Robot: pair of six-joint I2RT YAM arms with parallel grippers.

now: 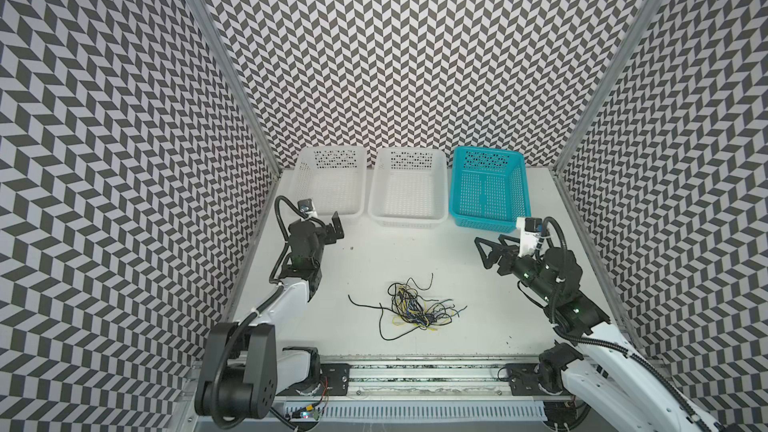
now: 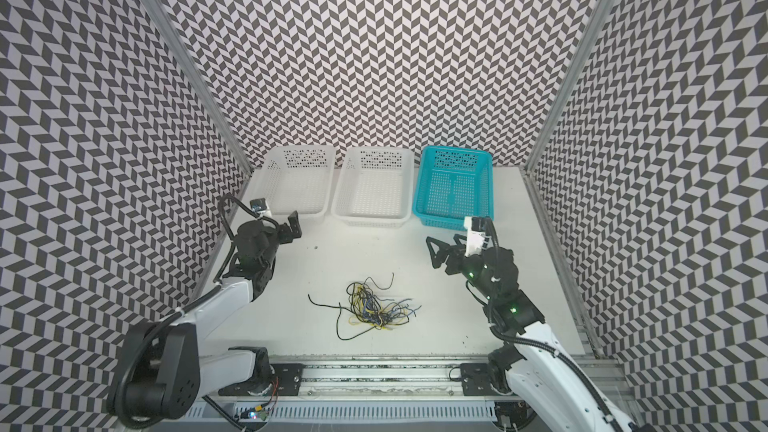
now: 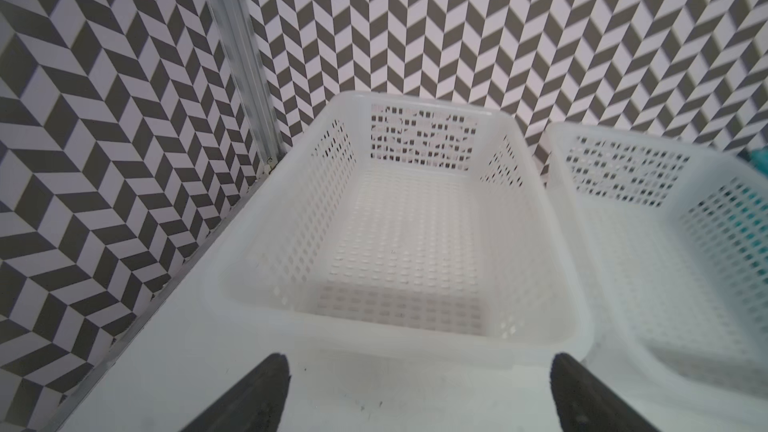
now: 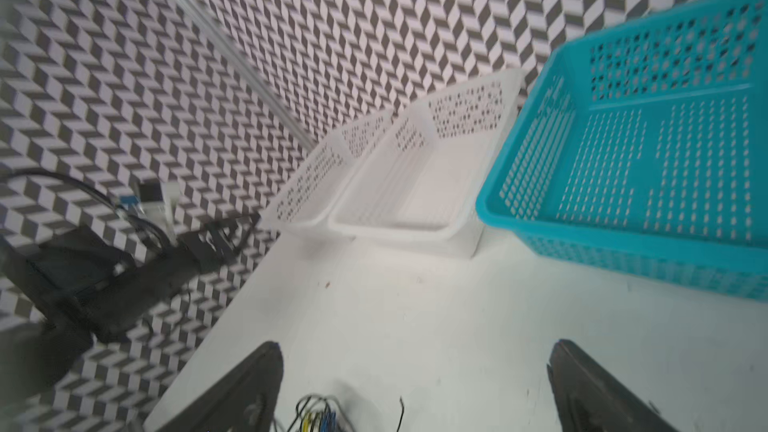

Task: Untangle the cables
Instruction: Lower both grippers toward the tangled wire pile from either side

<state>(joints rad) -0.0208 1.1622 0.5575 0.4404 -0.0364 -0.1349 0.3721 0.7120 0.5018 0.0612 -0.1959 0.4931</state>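
Tangled black, yellow and blue cables [image 1: 415, 305] heaped on the white desk [image 1: 374, 259], flanked by left claw [image 1: 337, 228] and right claw [image 1: 489, 238], both spread wide, empty, well apart from the heap.

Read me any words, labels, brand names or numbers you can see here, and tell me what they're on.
No readable text anywhere.
The white baskets, teal basket and cables show no lettering.
The small board by the front rail is too small to read.

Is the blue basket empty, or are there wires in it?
Empty. The blue basket shows only its holey floor; the wires lie tangled on the table.
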